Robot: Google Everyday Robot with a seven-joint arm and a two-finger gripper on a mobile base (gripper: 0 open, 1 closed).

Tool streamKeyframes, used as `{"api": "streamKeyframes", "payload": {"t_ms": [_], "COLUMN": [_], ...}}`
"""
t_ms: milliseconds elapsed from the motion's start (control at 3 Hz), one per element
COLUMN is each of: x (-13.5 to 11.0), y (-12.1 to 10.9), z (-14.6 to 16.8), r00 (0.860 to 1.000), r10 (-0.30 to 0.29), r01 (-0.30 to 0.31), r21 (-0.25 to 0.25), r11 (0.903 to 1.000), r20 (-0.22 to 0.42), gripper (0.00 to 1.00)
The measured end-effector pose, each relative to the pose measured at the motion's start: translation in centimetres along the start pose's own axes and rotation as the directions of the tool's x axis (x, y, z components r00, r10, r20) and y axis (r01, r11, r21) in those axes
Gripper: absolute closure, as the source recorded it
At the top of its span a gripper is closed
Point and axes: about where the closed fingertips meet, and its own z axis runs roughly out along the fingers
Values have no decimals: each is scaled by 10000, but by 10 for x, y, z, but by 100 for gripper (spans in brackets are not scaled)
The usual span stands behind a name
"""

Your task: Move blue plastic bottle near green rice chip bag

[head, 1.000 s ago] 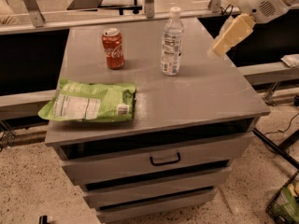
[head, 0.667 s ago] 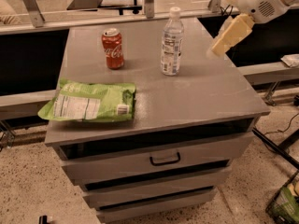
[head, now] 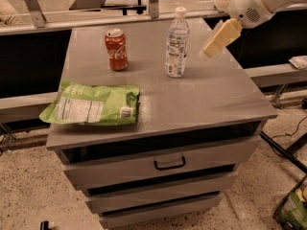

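The blue plastic bottle (head: 176, 43) stands upright at the middle back of the grey cabinet top (head: 211, 95). It is clear with a white cap and a white-and-blue label. The green rice chip bag (head: 93, 105) lies flat at the front left of the top, its white nutrition panel up and its left end past the edge. My gripper (head: 218, 40) hangs above the right side of the top, to the right of the bottle and apart from it, holding nothing.
A red soda can (head: 116, 49) stands left of the bottle. The cabinet has drawers below, one with a black handle (head: 170, 164). Metal rails and a ledge run behind it. A green basket (head: 292, 207) and cables lie on the floor at the right.
The gripper and arm have shifted slightly left and down toward the bottle. The bottle, can and bag have not moved.
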Motion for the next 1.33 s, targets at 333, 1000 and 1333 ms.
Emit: {"api": "streamKeyframes", "payload": {"t_ms": [333, 1000, 1333], "x": [-3, -17, -23], "y": [-23, -23, -3], "z": [29, 74, 103], "r00": [9871, 9216, 8913], "r10": [884, 1937, 2368], "r01": [-893, -1673, -1684], "r21": [3, -1063, -2025], "r11": [9960, 9802, 9647], "r20": [1338, 3364, 3867], "gripper": [0, 0, 0]}}
